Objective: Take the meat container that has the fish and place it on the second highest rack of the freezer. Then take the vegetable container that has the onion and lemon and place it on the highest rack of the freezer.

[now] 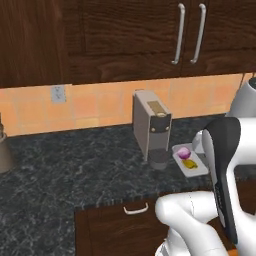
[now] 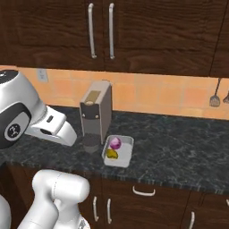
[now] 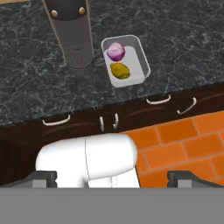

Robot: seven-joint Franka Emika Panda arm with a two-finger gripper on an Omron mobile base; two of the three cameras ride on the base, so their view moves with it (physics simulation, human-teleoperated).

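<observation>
glossy white claw wide above marbled counter.

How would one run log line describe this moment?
fingers: open, holding nothing | vegetable container: on counter beside coffee machine | onion, lemon: inside

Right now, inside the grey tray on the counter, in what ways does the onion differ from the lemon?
The onion is purple-magenta and round; the lemon is yellow and more oval. In the hand view the onion lies at the tray end farther from the counter's front edge, the lemon nearer that edge. Both are similar in size and lie side by side in the vegetable container, beside the coffee machine.
</observation>
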